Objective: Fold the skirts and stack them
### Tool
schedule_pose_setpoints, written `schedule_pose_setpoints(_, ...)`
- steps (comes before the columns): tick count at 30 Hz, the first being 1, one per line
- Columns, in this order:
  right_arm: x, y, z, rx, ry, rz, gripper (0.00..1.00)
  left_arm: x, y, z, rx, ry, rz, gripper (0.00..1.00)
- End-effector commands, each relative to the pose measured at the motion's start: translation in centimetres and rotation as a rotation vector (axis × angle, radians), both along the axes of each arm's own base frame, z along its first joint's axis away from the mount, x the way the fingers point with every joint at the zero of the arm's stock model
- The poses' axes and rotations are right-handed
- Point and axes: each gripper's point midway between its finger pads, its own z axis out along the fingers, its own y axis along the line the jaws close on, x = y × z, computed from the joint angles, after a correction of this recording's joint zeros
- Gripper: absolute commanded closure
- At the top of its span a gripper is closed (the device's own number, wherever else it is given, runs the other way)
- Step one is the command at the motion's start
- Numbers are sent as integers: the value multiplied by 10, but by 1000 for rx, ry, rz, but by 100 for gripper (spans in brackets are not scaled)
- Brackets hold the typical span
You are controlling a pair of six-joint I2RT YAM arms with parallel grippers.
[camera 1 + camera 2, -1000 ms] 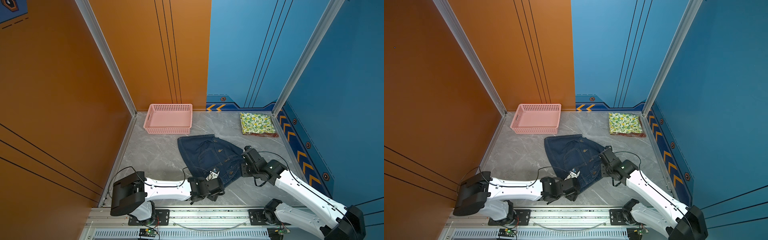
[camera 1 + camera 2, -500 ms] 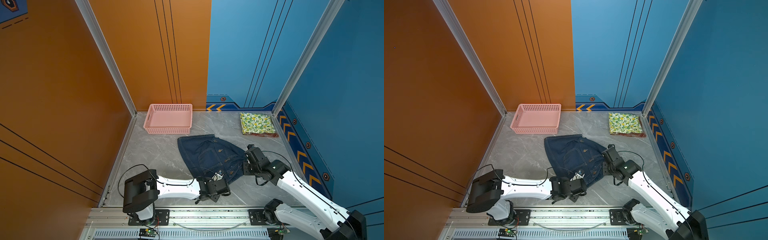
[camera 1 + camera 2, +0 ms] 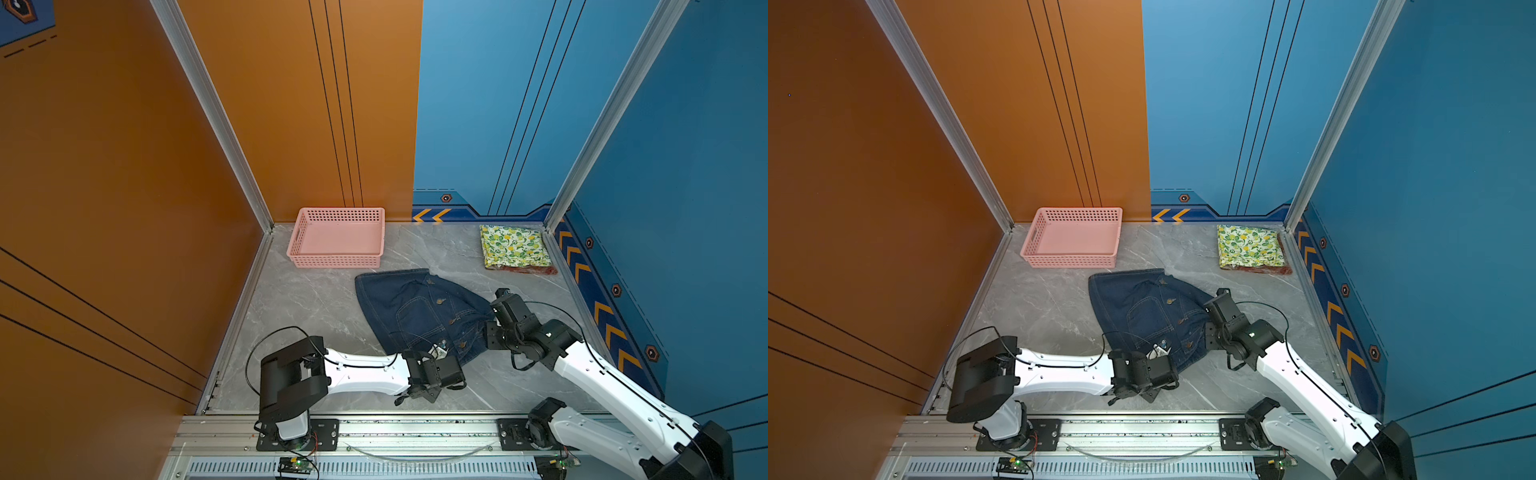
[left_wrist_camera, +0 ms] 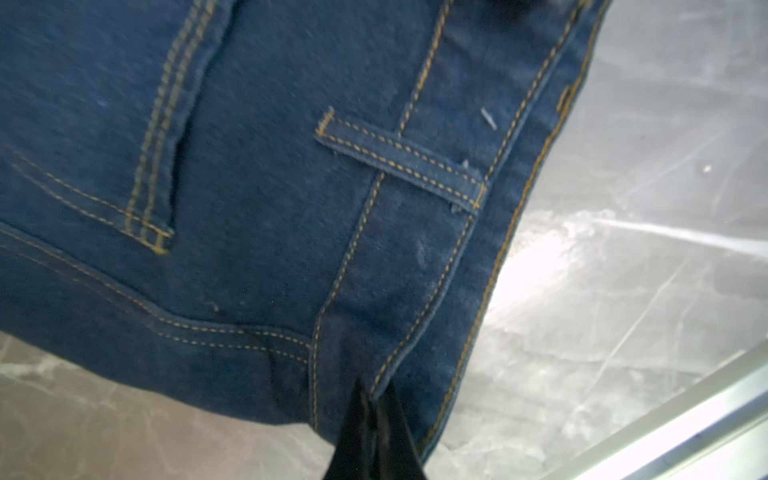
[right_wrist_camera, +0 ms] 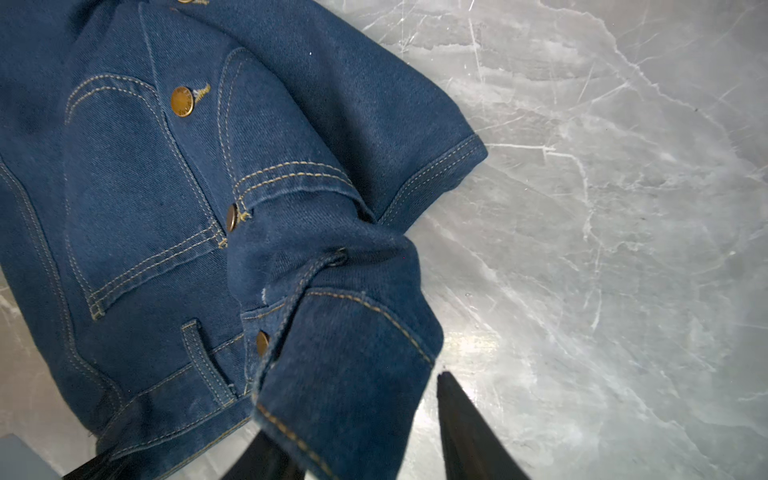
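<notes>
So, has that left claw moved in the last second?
Yes. The left gripper slid slightly right along the front rail, gripping the denim skirt.

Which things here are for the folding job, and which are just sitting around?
For the job: blue denim skirt, lemon-print skirt, red plaid skirt under it.
Just lying about: pink basket.

The left gripper (image 4: 376,397), whose jaws stood wide apart a second ago just beside the denim skirt's (image 3: 415,307) near waistband edge, has now closed on that edge and pinches the cloth between its tips. The left arm (image 3: 365,372) has swung in, bringing its elbow nearer the denim skirt.
</notes>
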Motion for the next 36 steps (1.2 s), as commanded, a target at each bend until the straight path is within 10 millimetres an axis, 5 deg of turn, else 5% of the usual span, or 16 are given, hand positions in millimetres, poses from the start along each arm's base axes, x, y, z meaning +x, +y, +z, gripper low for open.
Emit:
schedule_pose_setpoints(1,2,3,3,20,-9,7,43,23,20,35,-21,-83,98,100)
schedule_pose_setpoints(8,-5,11,-9,32,33,29,28,42,87,85,-204,-222,341,100)
schedule_pose_setpoints(16,-21,27,-34,44,73,44,26,41,147,90,-384,-276,548,100)
schedule_pose_setpoints(26,-56,63,-60,63,132,137,25,33,175,54,-363,-235,655,100)
schedule_pose_setpoints(32,-65,70,-86,38,155,133,28,37,174,61,-375,-245,656,100)
schedule_pose_setpoints(36,-68,71,-96,16,155,134,39,42,177,71,-387,-256,662,100)
